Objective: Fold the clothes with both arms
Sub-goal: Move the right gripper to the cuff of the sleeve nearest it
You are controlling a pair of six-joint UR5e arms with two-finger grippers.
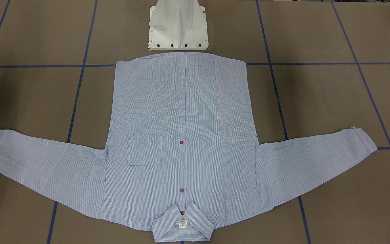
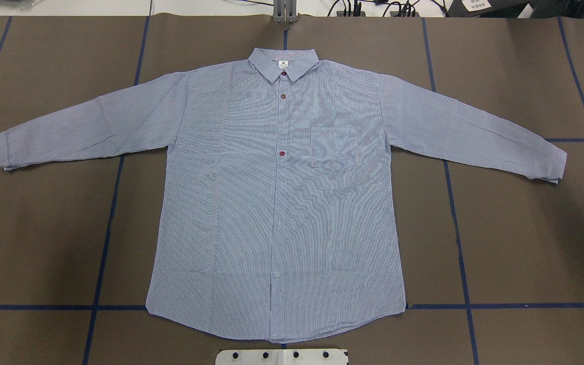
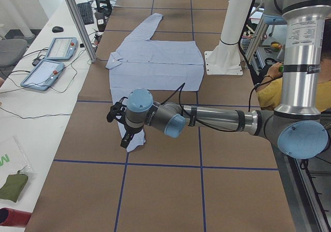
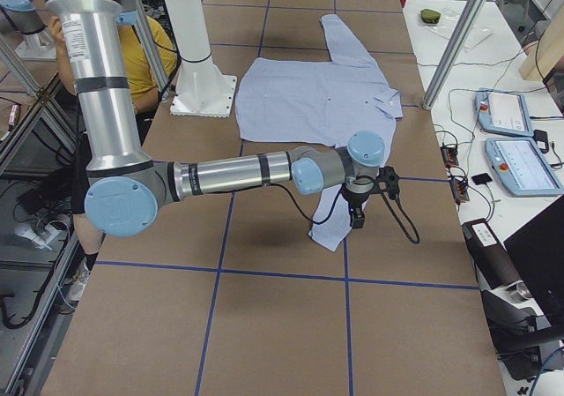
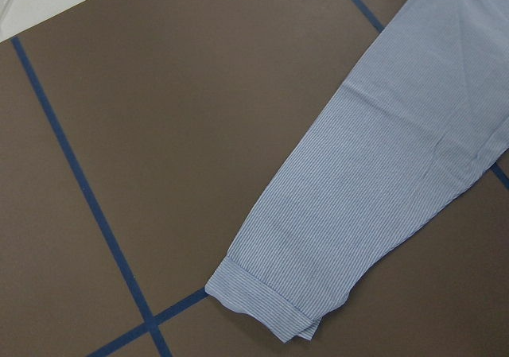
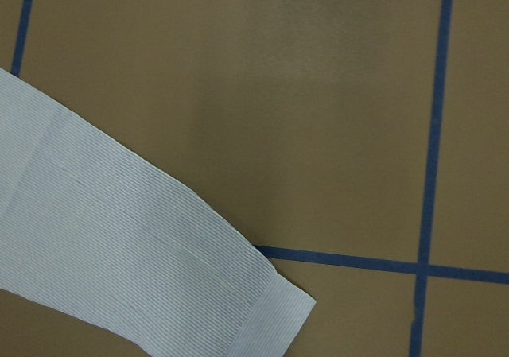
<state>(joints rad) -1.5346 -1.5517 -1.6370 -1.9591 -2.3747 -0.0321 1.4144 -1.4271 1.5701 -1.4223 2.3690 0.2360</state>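
We judge this to be the very start: the shirt [image 2: 251, 203] lies flat and face up in the middle of the tabletop [image 2: 43, 228]. It is buttoned, with its collar [image 2: 283, 58] at the far edge, its hem by the pedestal [image 1: 178, 23], and nothing folded yet.

The left arm [image 3: 217, 119] reaches out well above the tabletop, so the left end effector [image 3: 126, 139] hangs over the cuff [image 5: 262, 297] on that side. The right arm [image 4: 229, 174] does the same, with the right end effector [image 4: 358, 218] over the other cuff [image 6: 274, 313]. Only the side views show the fingers, but both pairs are spread. Neither seems to be pinching cloth, though the angle is poor.

The next move, as we read it, is to come down on both cuffs at once and catch both layers at the edge. We would then lift just clear of the tabletop and carry each sleeve inward across the body. Moving both arms at an even pace should keep the shirt from being dragged sideways.

By our count there is:
- one shirt, with one collar, one label [image 2: 283, 64] and one pocket [image 2: 333, 148]
- two sleeves, each ending in one cuff
- four buttons in sight: two red [image 2: 282, 153], one brown [image 2: 283, 96] and one pale [image 2: 276, 274] near the hem
- two arms, each with one end effector
- one pedestal
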